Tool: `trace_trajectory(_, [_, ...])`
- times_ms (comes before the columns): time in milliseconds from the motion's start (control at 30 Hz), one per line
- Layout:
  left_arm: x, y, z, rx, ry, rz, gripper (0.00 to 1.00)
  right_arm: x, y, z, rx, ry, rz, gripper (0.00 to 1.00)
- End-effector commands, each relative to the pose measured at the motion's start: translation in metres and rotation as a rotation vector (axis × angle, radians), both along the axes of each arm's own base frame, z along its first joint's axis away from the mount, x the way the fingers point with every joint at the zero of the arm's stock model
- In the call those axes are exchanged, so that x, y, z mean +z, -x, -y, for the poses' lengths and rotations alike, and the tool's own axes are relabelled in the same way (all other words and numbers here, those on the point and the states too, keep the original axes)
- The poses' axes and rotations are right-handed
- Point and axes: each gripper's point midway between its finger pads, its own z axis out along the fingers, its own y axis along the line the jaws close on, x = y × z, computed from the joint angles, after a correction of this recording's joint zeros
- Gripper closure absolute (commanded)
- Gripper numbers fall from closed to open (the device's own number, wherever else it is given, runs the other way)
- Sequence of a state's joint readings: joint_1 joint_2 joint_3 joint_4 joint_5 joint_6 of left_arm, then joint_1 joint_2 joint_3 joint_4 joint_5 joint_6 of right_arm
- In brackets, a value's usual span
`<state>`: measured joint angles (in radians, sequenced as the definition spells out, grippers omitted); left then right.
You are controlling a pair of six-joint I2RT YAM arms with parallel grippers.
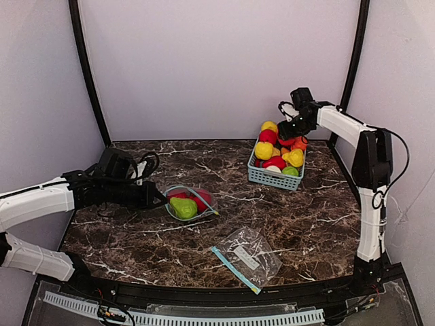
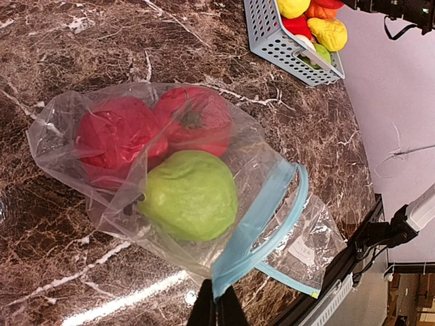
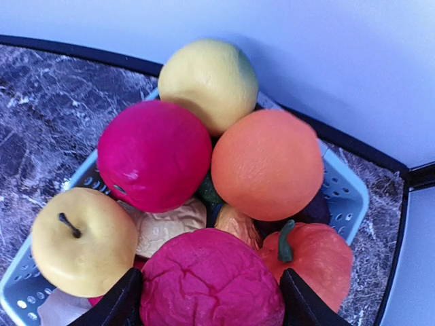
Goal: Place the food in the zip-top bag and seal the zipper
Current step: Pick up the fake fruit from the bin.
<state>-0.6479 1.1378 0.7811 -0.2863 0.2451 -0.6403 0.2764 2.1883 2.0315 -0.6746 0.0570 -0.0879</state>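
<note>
Left fingers (image 2: 202, 311) pinch blue zipper strip (image 2: 255, 224) of bag (image 2: 68, 129) on bench (image 2: 68, 41) (three fruits (image 2: 190, 193) inside). Right fingers (image 3: 121, 304) clasp crinkled red fruit (image 3: 211, 282) atop heaped basket (image 3: 343, 197).

Bag (image 2: 299, 238) holds perhaps three fruits (image 2: 190, 195), left of basket (image 1: 272, 178).

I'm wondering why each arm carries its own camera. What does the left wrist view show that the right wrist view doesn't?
Only the left wrist view shows a clear zip-top plastic bag holding two red toy fruits and a green one. The left gripper pinches its blue zipper strip.

Only the right wrist view shows a crinkled red toy fruit clasped in the right gripper.

Both show the light-blue slatted plastic basket of toy fruit and the dark marbled table.
</note>
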Motion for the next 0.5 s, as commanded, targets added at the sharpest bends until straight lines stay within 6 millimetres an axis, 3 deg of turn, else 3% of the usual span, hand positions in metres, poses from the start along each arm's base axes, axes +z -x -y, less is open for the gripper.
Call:
trace_trajectory(0, [0.002, 0.003, -0.006, 0.01, 0.001, 0.002, 0.99, 0.058, 0.004, -0.003, -0.003, -0.042, 0.116, 0.46])
trace_trajectory(200, [0.007, 0.004, -0.005, 0.009, 0.015, 0.011, 0.99, 0.096, 0.035, -0.016, 0.035, -0.127, 0.141, 0.47])
trace_trajectory(333, [0.008, 0.003, -0.003, 0.009, 0.027, 0.014, 0.99, 0.13, 0.084, -0.052, 0.139, -0.23, 0.177, 0.46])
trace_trajectory(467, [0.006, 0.003, -0.002, 0.005, 0.033, 0.01, 0.99, 0.142, 0.142, -0.1, 0.278, -0.36, 0.153, 0.46])
